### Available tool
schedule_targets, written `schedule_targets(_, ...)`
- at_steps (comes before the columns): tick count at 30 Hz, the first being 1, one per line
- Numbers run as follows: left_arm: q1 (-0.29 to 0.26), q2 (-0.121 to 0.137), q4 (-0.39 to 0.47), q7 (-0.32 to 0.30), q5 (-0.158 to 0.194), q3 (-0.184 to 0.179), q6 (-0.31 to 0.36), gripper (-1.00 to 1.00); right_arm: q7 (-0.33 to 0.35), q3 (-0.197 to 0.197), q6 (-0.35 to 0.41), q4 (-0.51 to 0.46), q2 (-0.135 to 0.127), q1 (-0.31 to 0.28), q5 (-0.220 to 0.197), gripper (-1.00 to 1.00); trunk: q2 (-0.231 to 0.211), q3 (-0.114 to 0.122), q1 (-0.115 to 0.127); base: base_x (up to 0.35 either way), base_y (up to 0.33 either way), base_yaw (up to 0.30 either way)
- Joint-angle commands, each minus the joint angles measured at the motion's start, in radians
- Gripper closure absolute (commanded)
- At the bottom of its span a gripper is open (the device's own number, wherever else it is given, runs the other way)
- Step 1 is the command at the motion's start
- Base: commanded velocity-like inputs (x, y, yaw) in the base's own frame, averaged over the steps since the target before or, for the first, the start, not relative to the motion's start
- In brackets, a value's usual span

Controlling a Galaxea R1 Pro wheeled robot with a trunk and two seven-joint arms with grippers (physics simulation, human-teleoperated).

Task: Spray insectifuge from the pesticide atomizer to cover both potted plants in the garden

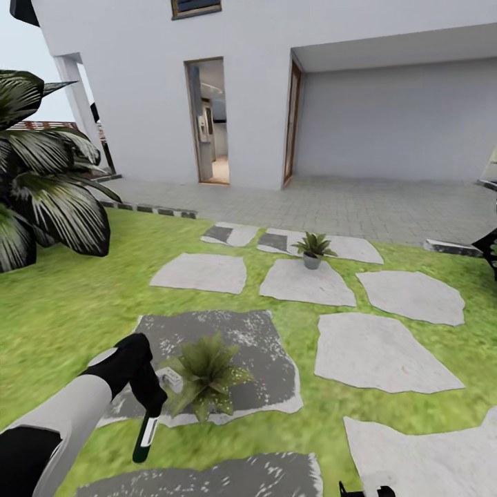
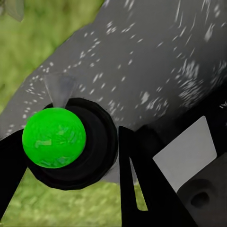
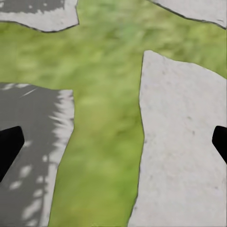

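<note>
pesticide atomizer [image 1: 145,436]: slim dark green bottle with a white label, held in the left hand [image 1: 150,399] and hanging below it, base toward the lawn [image 1: 62,310], label facing the camera in the head view. in the left wrist view the bottle [image 2: 54,137] was seen end-on as a bright green disc inside a dark ring, lodged between the black fingers [image 2: 142,184], which were clamped on it; a white label patch [image 2: 185,153] showed beside it.

near potted plant [image 1: 207,373]: rosette of pointed green leaves, standing on a dark grey speckled stepping stone [image 1: 262,345], just beside the left hand and the bottle, on their right in the head view. a small pale block [image 1: 170,377] lay between hand and leaves; what it was could not be told.

far potted plant [image 1: 314,247]: smaller rosette in a grey pot, at the far edge of a pale stepping stone [image 1: 307,283], well apart from the bottle, toward the house.

right hand [image 3: 113,142]: two black fingertips [image 3: 9,146] at opposite edges of the right wrist view, set wide apart, nothing between them; beneath lay grass, a pale stone [image 3: 184,156] and a dark stone [image 3: 28,156].

surroundings: further pale stepping stones across the lawn; big dark plant with striped broad leaves [image 1: 41,172] at the left; paved terrace [image 1: 331,203] and white house with an open doorway [image 1: 207,121] beyond.
</note>
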State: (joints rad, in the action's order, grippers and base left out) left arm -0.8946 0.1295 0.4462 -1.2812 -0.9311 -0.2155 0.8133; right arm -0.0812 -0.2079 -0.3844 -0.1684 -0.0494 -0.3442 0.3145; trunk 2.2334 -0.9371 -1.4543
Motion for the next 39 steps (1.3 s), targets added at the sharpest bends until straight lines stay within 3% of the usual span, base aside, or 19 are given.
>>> schedule_targets(1, 0.001, 0.001, 0.002, -0.007, -0.005, -0.003, 0.009, 1.00, -0.004, -0.005, -0.004, 0.002, 0.000, -0.001, 0.011, -1.00, 0.001, -0.001, 0.000, 0.210, 0.250, -0.001)
schedule_targets(15, 0.002, 0.004, 0.003, -0.001, 0.000, -0.002, 0.009, 1.00, -0.004, -0.005, -0.004, 0.003, 0.001, -0.001, 0.011, -1.00, 0.001, -0.001, 0.000, 0.035, 0.030, -0.215)
schedule_targets(28, 0.003, 0.001, 0.003, -0.001, 0.000, -0.001, 0.009, 1.00, -0.004, -0.005, -0.004, 0.002, 0.002, -0.001, 0.011, -1.00, 0.001, -0.001, 0.000, -0.012, 0.174, -0.016)
schedule_targets(39, 0.005, -0.001, 0.002, 0.000, 0.001, 0.000, 0.009, 1.00, -0.003, -0.005, -0.004, 0.002, 0.002, -0.001, 0.011, -1.00, 0.001, -0.001, 0.000, -0.228, 0.207, 0.000)
